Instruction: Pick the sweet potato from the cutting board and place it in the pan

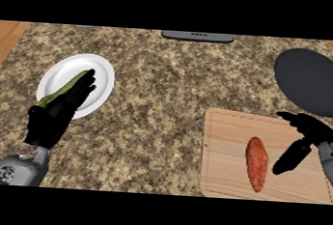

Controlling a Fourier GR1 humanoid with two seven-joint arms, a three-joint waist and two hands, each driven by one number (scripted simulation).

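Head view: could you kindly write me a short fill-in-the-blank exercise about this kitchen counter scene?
The orange tapered sweet potato lies on the pale wooden ____.
The round dark pan sits at the speckled counter's far ____ corner.
The black left hand rests open over the round white ____.
Missing: cutting board; right; plate.

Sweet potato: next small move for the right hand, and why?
Probably slide the right hand toward the view's left and lower it over the sweet potato. The sweet potato lies untouched on the cutting board, the hand is open just beside it, holding nothing, and the pan lies beyond the board's far right corner.
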